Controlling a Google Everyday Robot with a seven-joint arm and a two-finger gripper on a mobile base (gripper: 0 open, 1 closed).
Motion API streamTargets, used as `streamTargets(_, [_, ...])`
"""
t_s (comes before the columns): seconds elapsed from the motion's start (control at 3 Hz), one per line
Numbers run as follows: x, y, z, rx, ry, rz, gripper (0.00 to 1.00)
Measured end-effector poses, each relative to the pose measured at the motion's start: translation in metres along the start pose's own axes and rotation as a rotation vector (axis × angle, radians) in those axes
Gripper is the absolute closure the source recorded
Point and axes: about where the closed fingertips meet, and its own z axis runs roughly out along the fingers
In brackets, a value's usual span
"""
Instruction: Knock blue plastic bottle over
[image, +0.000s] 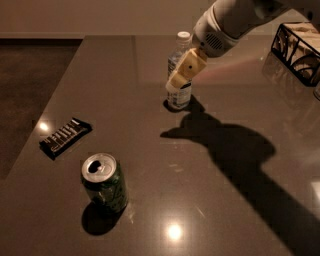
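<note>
Dark, glossy bench under dim light, with the blue plastic bottle not yet knocked over.

The blue plastic bottle was seen upright on its base, cap on top, and every other place was taken from it. The hand was held across the bottle's middle, reached in from above and to the bottle's right in the view; it was wide open, but whether it touched the bottle could not be told. A green can was stood well apart, nearer the camera and left of the bottle. A dark wrapped bar was laid further left, and a wire basket well to the right. The reach was judged done, while the sideways push and the toppling itself were left to do.
</note>
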Motion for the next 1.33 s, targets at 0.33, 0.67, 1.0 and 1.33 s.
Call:
streamTargets(0.33, [0.002,-0.011,0.003,0.004,-0.022,0.014,0.00])
streamTargets(0.67, [0.004,-0.020,0.007,0.009,-0.026,0.028,0.00])
streamTargets(1.0, [0.008,-0.023,0.012,0.005,-0.024,0.042,0.19])
streamTargets(1.33, [0.010,-0.018,0.021,-0.012,-0.026,0.060,0.42])
